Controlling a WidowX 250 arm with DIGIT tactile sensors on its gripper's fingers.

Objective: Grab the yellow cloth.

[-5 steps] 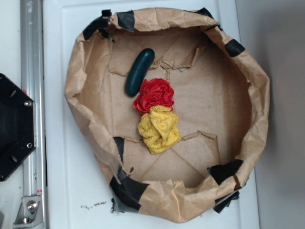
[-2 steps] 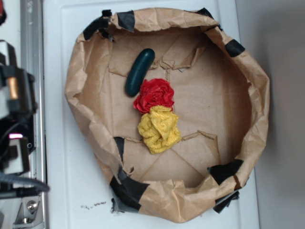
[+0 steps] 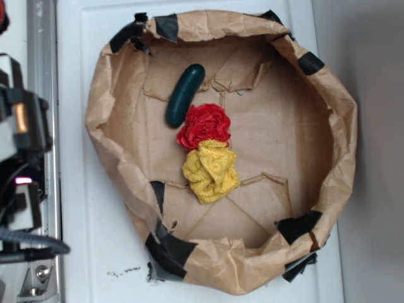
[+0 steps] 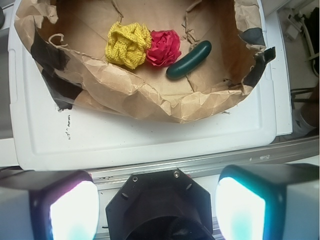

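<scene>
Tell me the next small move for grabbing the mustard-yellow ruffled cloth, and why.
Probably carry the open gripper over the crumpled brown paper wall until it is above the mustard-yellow ruffled cloth. In the wrist view the fingers sit outside the enclosure, short of the white tray. The cloth touches the red ruffled cloth, so centre away from it.

black hand [image 4: 157,212], pale glowing fingertips [image 4: 74,212], screws
</scene>
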